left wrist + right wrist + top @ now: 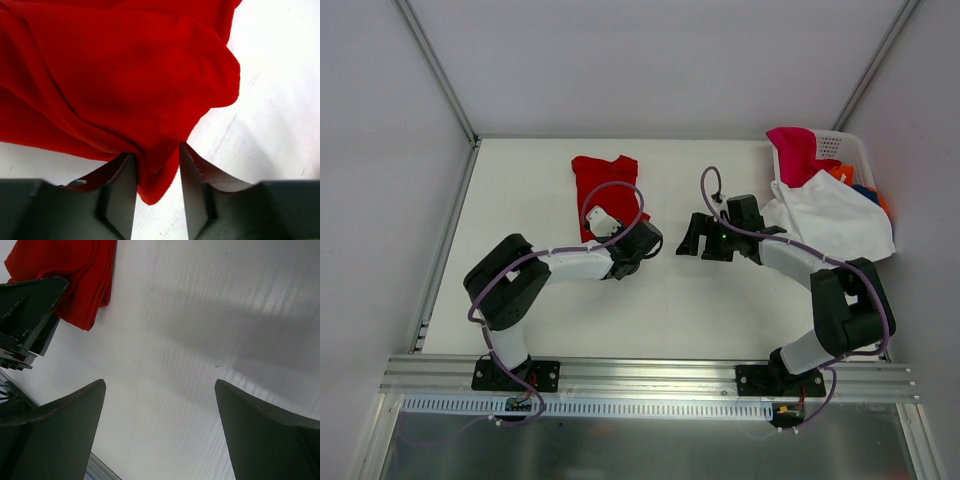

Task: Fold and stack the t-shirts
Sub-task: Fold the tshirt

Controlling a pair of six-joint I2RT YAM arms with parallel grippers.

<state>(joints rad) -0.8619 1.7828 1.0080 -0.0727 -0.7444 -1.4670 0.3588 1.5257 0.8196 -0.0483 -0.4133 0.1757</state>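
Pale walls box in a flat white worktop point(720, 310), most of it bare. Your bright red short-sleeved cloth t-shirt point(605, 185) lies left of centre toward the far edge, rumpled rather than flat. It is well apart from the white perforated plastic basket point(858, 150) in the far right corner. That basket holds the rest: a magenta pink tee point(795, 150) draped over its left end, a white tee point(835, 220) spilling over the near side onto the worktop, and scraps of an orange tee point(842, 172) and a blue tee point(865, 190) showing behind it.

Your left hand point(157, 182) is at the near right edge of the red t-shirt, mostly closed. Its fingers point(122, 190) are still closing around a bunched fold of red cloth. It looks like the start of a pinch, though the wrist view doesn't show how firm it will be. Your right hand point(698, 238) hovers just to the right, over bare worktop, spread wide and holding nothing.

By the look of it you're at the very start — taking hold of the first shirt for folding, with nothing stacked yet. The next move probably calls for the left hand to close and draw the cloth's corner out, while the right hand stays still. Later both can lift together and lay the cloth flat before the fold. Check that the left pinch has an edge and not a wad — otherwise the shirt may drag crooked.
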